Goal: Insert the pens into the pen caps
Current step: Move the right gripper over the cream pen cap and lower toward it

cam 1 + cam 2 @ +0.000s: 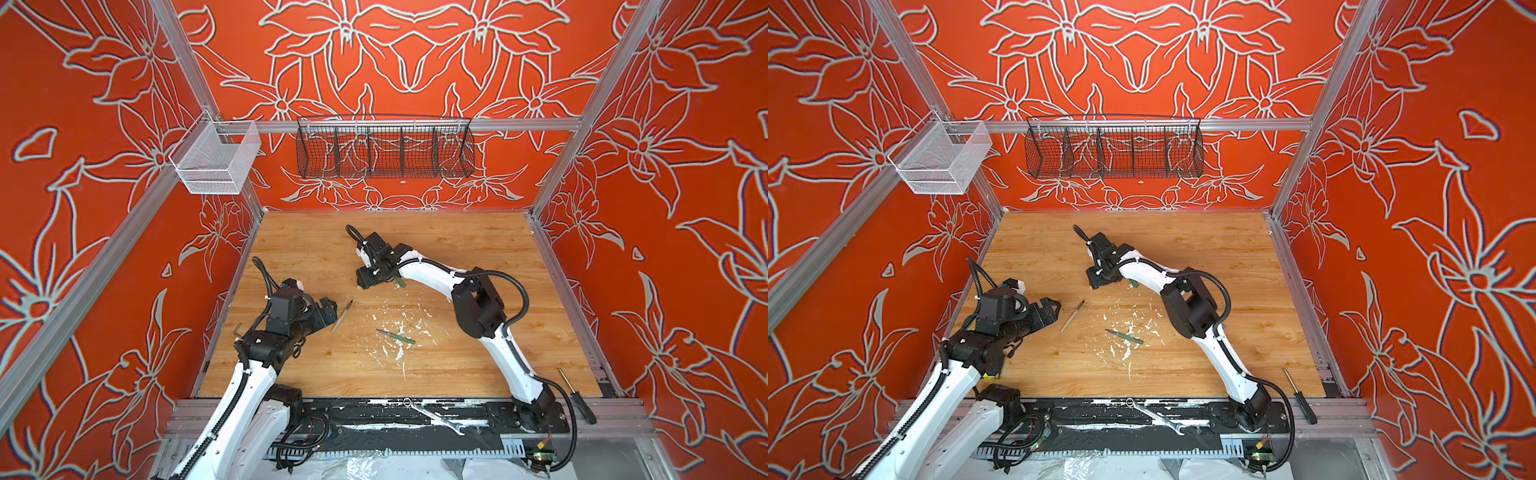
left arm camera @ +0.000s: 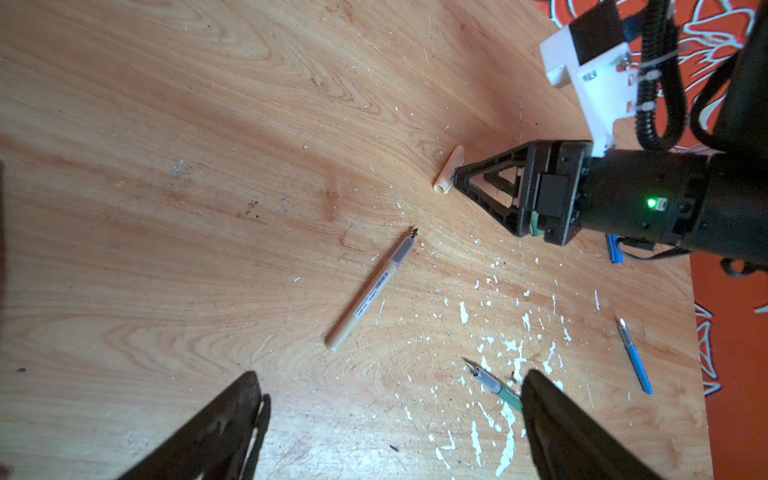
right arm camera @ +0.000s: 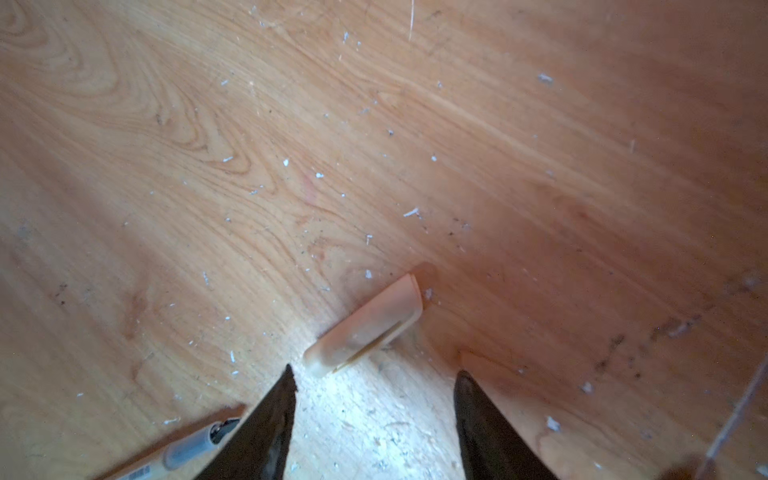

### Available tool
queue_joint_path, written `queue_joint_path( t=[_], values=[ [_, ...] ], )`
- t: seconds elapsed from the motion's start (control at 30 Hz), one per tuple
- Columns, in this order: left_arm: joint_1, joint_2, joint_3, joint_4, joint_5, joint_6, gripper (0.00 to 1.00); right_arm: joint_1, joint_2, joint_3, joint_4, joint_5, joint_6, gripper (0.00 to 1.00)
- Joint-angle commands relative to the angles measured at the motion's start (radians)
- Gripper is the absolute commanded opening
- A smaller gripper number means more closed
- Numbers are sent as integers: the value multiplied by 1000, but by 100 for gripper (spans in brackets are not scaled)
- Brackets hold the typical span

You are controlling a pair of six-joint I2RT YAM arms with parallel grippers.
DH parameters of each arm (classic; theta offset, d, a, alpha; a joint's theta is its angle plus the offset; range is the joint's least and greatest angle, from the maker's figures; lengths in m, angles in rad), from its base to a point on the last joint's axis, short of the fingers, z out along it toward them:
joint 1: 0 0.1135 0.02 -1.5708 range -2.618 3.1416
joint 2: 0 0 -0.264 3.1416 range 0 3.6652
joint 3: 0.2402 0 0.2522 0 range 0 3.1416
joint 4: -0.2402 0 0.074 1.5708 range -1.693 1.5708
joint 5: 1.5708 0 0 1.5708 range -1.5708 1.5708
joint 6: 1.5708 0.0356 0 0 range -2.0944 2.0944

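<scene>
The beige pen [image 1: 343,316] lies on the wooden table just right of my left gripper [image 1: 332,309], whose jaws stand wide open and empty [image 2: 392,378]. Mid-table, among white flecks, is the green pen [image 1: 397,336]. A blue pen [image 2: 633,357] and a blue cap [image 2: 614,251] show only in the left wrist view. The beige cap [image 3: 365,324] lies flat just ahead of my right gripper [image 3: 376,374]. That gripper is open and low over the table, one fingertip [image 3: 291,376] close to the cap's near end. A green cap [image 1: 400,282] peeks out beside the right wrist.
A silver wrench [image 1: 436,417] lies on the black front rail, and a screwdriver [image 1: 577,399] at the front right corner. A hex key [image 1: 237,330] sits by the left arm. A black wire basket [image 1: 384,147] and a white mesh basket [image 1: 216,158] hang above the table.
</scene>
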Motion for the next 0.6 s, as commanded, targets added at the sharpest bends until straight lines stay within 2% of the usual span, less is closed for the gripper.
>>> queue_joint_path(
  t=[0.0, 0.1, 0.37, 0.57],
  values=[
    [-2, -13, -3, -25, -18, -11, 97, 35, 83, 152, -127, 85, -9, 62],
    [-2, -24, -1, -31, -24, -7, 97, 44, 131, 234, -195, 155, -24, 62],
    [-2, -61, -9, -35, -46, -3, 97, 48, 142, 238, -217, 248, -56, 62],
    [-2, -69, -9, -35, -52, 5, 97, 47, 124, 229, -256, 272, -80, 62]
  ],
)
